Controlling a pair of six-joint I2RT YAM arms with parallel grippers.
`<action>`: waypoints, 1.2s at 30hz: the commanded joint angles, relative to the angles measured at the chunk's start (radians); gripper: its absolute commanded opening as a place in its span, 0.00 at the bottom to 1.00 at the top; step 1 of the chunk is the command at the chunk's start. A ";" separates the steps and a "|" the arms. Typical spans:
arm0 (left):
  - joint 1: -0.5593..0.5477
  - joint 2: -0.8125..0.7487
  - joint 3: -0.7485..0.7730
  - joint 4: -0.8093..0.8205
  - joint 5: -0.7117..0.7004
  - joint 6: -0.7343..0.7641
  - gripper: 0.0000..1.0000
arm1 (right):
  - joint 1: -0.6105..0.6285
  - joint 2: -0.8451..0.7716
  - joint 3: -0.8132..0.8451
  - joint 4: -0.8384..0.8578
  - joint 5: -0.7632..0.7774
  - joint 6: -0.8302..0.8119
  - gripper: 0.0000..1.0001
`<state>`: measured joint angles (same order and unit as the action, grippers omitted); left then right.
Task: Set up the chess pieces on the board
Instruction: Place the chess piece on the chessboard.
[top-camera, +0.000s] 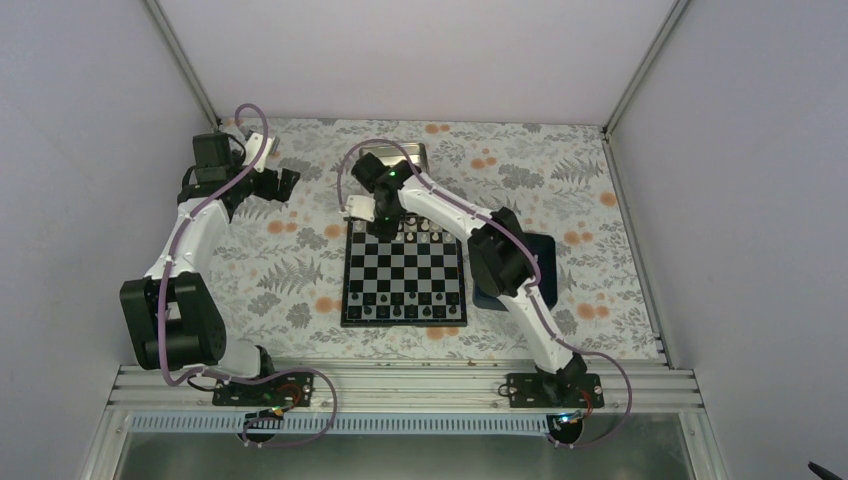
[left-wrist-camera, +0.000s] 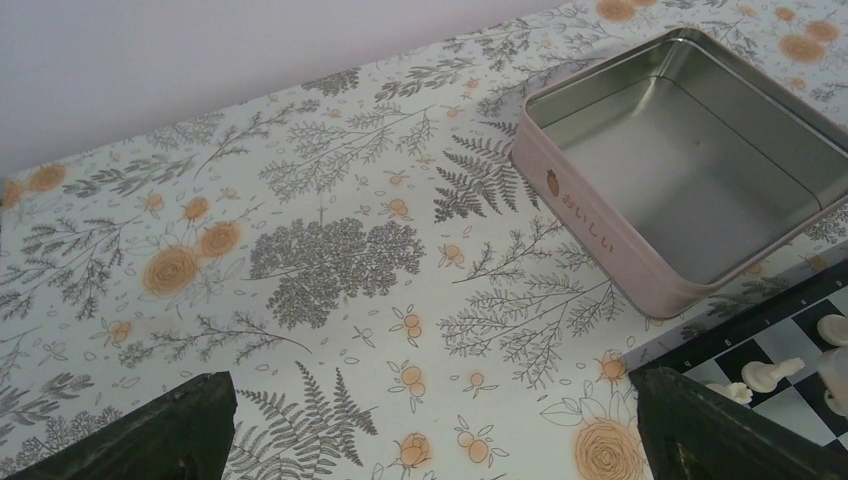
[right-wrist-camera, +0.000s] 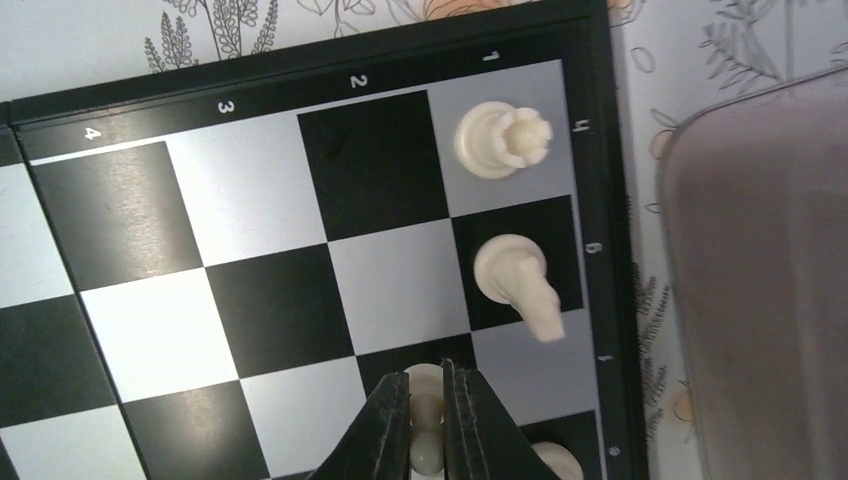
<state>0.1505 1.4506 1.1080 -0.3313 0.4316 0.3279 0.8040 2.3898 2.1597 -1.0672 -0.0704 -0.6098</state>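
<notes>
Broadly, the table (top-camera: 300, 270), under its flowered cloth, carries the board (top-camera: 404, 290) near its middle. The left arm (top-camera: 190, 235) is folded back toward the table's far left corner, well apart from the board, which I read as parking it out of the other arm's way. The left gripper (top-camera: 288, 186) hangs over bare cloth with its fingers spread wide and nothing between them.

The right arm (top-camera: 455, 212) stretches from the near edge diagonally across the board. Its elbow is above the dark blue tray (top-camera: 548, 246) at the board's right edge, and its wrist bends down over the board's far left corner. A pink-sided tin (left-wrist-camera: 600, 235) sits just beyond that corner, toward the table's far edge.

Pale chess pieces (top-camera: 418, 232) line the board's far edge, and dark-looking ones line its near edge. The right gripper (right-wrist-camera: 427, 385) points straight down, its fingers pinched onto a cream piece (right-wrist-camera: 428, 455) over a dark square in the second line in from the board's edge. Such a narrow, upright pinch suits so small a figure and, I judge, spares the neighbours. A rook (right-wrist-camera: 500, 140) stands on the corner square. The knight (right-wrist-camera: 515, 275) beside it is upright.
</notes>
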 joint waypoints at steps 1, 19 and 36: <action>0.009 -0.013 -0.004 -0.005 0.038 0.002 0.99 | 0.013 0.036 0.027 -0.013 0.002 -0.012 0.09; 0.009 -0.010 -0.003 -0.007 0.043 0.000 0.99 | 0.014 0.023 -0.005 -0.030 0.024 -0.024 0.09; 0.009 -0.005 -0.003 -0.010 0.045 0.002 0.99 | 0.011 -0.023 -0.026 0.024 0.069 -0.008 0.33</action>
<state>0.1505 1.4506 1.1080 -0.3351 0.4557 0.3279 0.8104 2.4123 2.1433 -1.0782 -0.0319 -0.6262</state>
